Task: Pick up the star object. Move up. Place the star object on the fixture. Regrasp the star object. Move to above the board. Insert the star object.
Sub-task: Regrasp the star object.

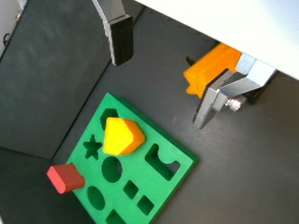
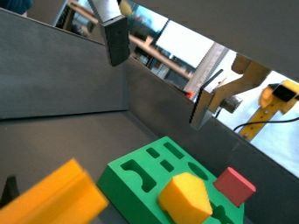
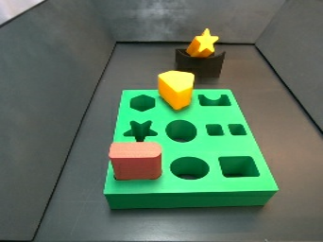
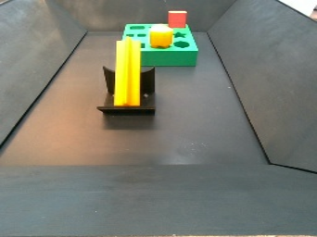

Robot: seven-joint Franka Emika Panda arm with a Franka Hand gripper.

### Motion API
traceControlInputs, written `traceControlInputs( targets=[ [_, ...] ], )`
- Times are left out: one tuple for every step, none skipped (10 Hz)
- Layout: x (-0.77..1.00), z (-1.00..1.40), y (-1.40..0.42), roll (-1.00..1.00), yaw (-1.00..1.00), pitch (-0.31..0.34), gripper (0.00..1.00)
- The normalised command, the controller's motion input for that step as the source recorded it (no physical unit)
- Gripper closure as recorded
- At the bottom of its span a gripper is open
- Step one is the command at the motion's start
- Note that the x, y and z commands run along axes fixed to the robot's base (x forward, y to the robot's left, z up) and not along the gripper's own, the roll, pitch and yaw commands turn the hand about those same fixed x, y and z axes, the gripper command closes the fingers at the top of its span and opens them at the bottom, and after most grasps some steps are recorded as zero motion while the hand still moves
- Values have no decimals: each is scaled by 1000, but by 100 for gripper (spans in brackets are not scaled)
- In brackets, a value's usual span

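While resting in the notch of the small black fixture [image 3: 202,64] near the floor's far edge, orange ridged star object [image 3: 205,43] with yellow star ends, clear of the jaws. Gripper [image 1: 163,74] raised above, jaws apart, holding nothing. Bright-green cut-out board [image 3: 240,194] just beside the fixture.

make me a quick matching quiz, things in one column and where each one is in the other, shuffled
Things:
1. star object
2. yellow block
3. red block
4. gripper

Places:
a. sitting at a corner of the green board
b. open in the air over the dark floor, holding nothing
c. resting in the black fixture, away from the board
d. standing on the board beside the star-shaped hole

Pairs: 1-c, 2-d, 3-a, 4-b
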Motion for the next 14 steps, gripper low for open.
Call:
traceControlInputs(
  targets=[
    [-20,133,-65,1000,22,59,0],
    [-12,-5,-22,1000,22,58,0],
    [-3,-16,-22,1000,21,58,0],
    [-16,31,-23,1000,21,55,0],
    [-16,26,-23,1000,21,53,0],
    [-13,14,-20,1000,21,51,0],
    [-8,13,-21,1000,21,48,0],
    [-6,17,-17,1000,22,47,0],
    [5,13,-18,1000,23,45,0],
    [10,9,-15,1000,23,46,0],
    [12,11,-19,1000,25,49,0],
    [12,8,-14,1000,27,55,0],
    [22,8,-19,1000,29,65,0],
    [38,1,-25,1000,32,73,0]
  ],
)
